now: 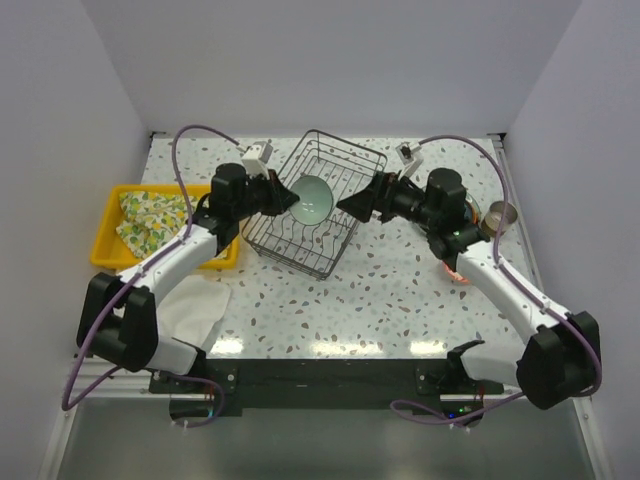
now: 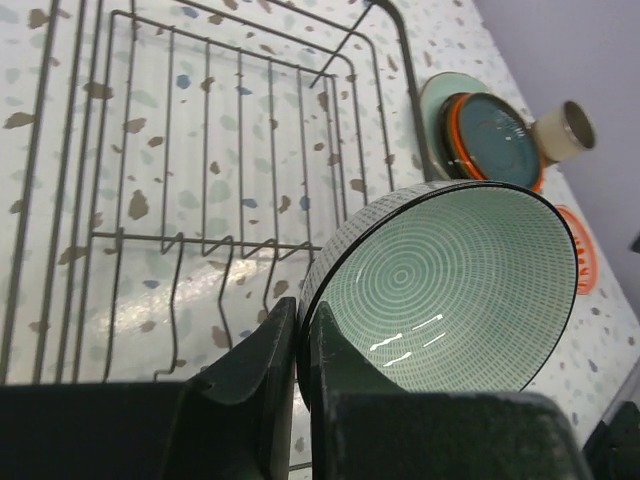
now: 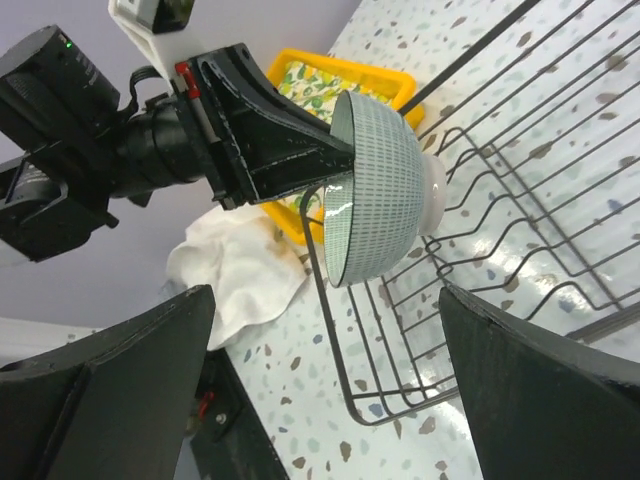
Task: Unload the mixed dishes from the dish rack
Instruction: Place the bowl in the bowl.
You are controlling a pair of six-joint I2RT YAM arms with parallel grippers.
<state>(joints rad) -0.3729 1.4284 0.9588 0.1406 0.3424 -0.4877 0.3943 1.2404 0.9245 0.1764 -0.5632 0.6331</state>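
My left jaws clamp the rim of a pale green bowl (image 2: 450,290), ringed inside, tilted over the black wire dish rack (image 1: 350,145). My right jaws gape wide beside it, empty.

Dish rack (image 1: 300,250) sits mid-surface (image 1: 400,300), toward the far side. Bowl (image 1: 312,200) is over the rack, tipped on edge. Its rim is pinched in the left gripper (image 1: 285,197), which reaches in from the left. Right gripper (image 1: 350,205) is just right of the bowl, not touching it. Tray (image 1: 110,250) is left of the rack, with a cloth (image 1: 150,215) in it. A second cloth (image 1: 195,305) lies in front of the tray. A stack of plates (image 2: 490,135) is just right of the rack. Cup (image 2: 565,130) is beside the stack, farther right.
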